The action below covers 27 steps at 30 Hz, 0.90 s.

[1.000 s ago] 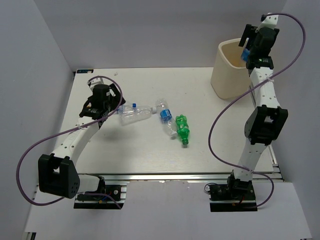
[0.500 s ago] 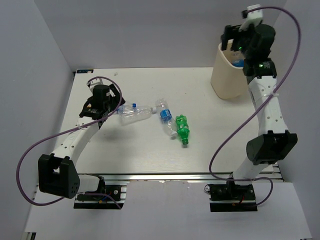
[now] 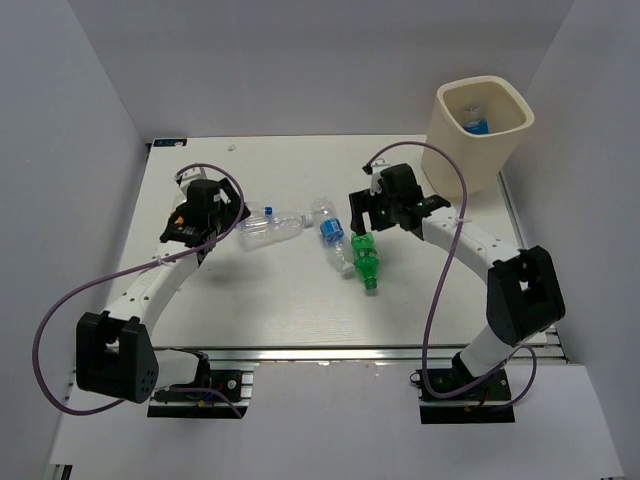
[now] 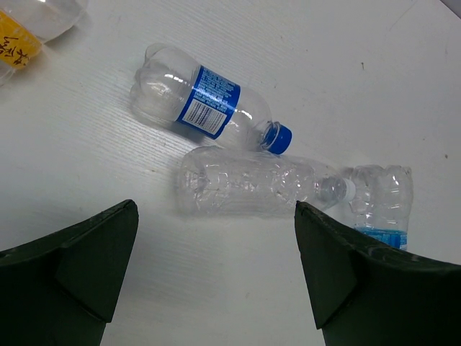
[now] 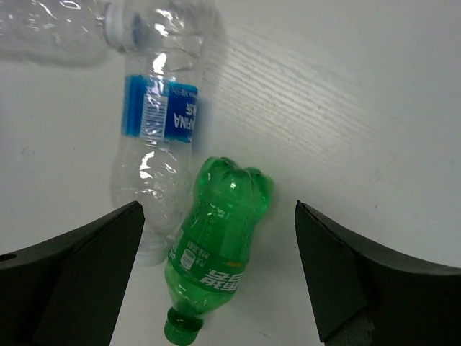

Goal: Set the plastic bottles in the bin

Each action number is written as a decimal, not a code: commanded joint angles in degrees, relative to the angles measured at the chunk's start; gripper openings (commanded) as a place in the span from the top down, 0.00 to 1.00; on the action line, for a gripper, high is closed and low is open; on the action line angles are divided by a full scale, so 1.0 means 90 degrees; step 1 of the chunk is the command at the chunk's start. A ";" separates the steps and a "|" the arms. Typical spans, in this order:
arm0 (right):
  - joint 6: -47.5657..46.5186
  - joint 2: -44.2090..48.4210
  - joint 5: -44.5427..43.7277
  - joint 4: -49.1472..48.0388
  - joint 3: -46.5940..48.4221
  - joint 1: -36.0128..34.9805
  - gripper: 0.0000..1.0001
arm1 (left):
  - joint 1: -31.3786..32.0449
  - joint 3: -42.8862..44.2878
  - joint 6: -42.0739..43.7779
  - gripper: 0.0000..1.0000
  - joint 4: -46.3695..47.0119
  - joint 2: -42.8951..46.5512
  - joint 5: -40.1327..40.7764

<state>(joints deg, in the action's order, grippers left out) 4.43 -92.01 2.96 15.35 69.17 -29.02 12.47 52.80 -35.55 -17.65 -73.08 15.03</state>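
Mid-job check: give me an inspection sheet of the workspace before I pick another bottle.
Surface: white table, no spill seen.
Job's things: cream bin at the far right, one bottle with blue on it inside. Lying mid-table: green bottle, blue-labelled bottle, white-capped clear bottle, blue-capped bottle. A yellow-labelled bottle is partly in the left wrist view.
Clutter: nothing seen.
Grippers: left gripper open, empty, above the white-capped clear bottle; right gripper open, empty, above the green bottle.
Cables: left arm's purple cable and right arm's purple cable loop free, touching no bottle.
Surroundings: plain grey walls on three sides.

The tabletop (image 3: 290, 300) is seen whole from above; its bottles (image 3: 331, 232) are also shown, close, by both down-facing wrist views.
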 commanded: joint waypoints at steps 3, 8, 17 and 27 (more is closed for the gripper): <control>0.0777 -0.0167 -0.0290 -0.0310 -0.0390 0.0011 0.11 | -0.0028 -0.0085 0.0141 0.02 0.0262 0.0268 -0.0068; 0.1177 -0.0509 0.0039 -0.0445 -0.0896 0.0011 0.11 | -0.0028 -0.0055 0.0200 0.02 0.0262 0.0268 -0.0039; 0.1852 -0.0813 -0.0132 -0.0993 -0.1308 0.0060 0.26 | -0.0028 0.0100 0.0278 0.02 0.0428 0.0034 -0.0215; 0.1130 0.0534 -0.0944 -0.0739 -0.0207 0.0469 0.68 | -0.0028 0.0013 0.0366 0.02 0.0477 0.0083 -0.0136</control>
<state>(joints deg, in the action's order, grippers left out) 17.76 -93.49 -2.11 11.09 59.70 -26.24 12.47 52.51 -33.08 -14.50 -73.19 13.98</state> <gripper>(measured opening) 0.605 0.983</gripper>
